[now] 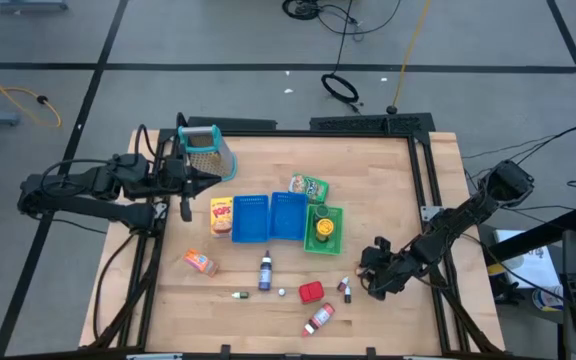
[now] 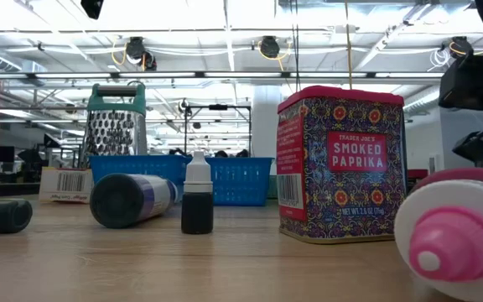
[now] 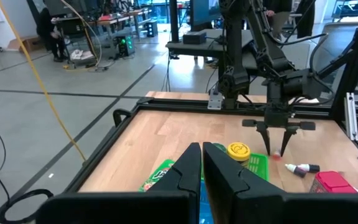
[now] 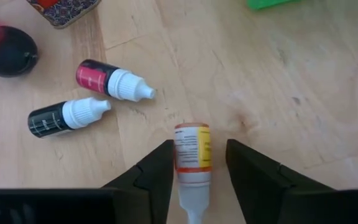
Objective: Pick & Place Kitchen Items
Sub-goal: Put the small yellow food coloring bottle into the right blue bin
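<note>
My right gripper [image 4: 199,163] is open and low over the table near its right near corner [image 1: 376,281]. Its fingers stand on either side of a tiny orange-and-yellow-labelled bottle [image 4: 192,151] that lies on its side on the wood; I see a gap only on the right side. Two more tiny bottles, red [image 4: 110,81] and black [image 4: 64,116], lie beside it. My left gripper [image 3: 202,163] is shut and empty, hovering by the grater [image 1: 208,150]. The yellow box [image 1: 222,216], orange packet [image 1: 201,263], red block [image 1: 311,292] and green pouch [image 1: 308,187] lie on the table.
Two blue trays [image 1: 268,218] and a green tray [image 1: 334,243] holding the yellow-lidded jar [image 1: 322,225] sit mid-table. A purple bottle [image 1: 265,272] and a pink-capped bottle [image 1: 320,318] lie toward the near edge. The paprika tin [image 2: 340,164] stands close to my right gripper.
</note>
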You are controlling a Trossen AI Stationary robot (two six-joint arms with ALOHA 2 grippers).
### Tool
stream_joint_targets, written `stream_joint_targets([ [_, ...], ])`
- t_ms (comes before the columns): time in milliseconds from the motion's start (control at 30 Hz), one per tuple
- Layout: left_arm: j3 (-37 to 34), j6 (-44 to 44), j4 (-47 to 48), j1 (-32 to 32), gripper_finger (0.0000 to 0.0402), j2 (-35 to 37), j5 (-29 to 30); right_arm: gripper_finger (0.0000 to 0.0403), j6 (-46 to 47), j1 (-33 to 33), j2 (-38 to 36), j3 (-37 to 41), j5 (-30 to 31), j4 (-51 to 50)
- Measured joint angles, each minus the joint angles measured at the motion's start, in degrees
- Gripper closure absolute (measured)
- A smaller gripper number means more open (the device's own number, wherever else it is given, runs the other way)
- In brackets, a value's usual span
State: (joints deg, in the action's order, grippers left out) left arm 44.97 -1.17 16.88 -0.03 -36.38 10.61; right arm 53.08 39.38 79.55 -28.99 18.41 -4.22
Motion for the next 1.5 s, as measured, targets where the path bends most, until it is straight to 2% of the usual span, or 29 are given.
stream_joint_targets([
  [300, 0.0, 0.0, 0.0, 0.0, 0.038, 0.0, 0.0, 0.0342, -0.3, 0.0, 0.0, 0.0, -0.8, -0.3],
  [800, 0.0, 0.0, 0.0, 0.0, 0.038, 0.0, 0.0, 0.0344, -3.6, -2.5, -2.8, -0.6, 0.7, -0.5],
  [1233, 0.0, -0.1, 0.0, 0.0, 0.038, 0.0, 0.0, 0.0345, -18.1, -10.1, -17.0, -3.6, 0.9, -0.3],
  [1400, 0.0, -0.1, 0.0, 0.0, 0.038, 0.0, 0.0, 0.0345, -24.3, -14.9, -19.3, -6.0, 0.9, -0.2],
  [1500, 0.0, -0.1, 0.0, 0.0, 0.038, 0.0, 0.0, 0.0345, -29.4, -18.2, -19.3, -7.3, 0.4, 3.6],
])
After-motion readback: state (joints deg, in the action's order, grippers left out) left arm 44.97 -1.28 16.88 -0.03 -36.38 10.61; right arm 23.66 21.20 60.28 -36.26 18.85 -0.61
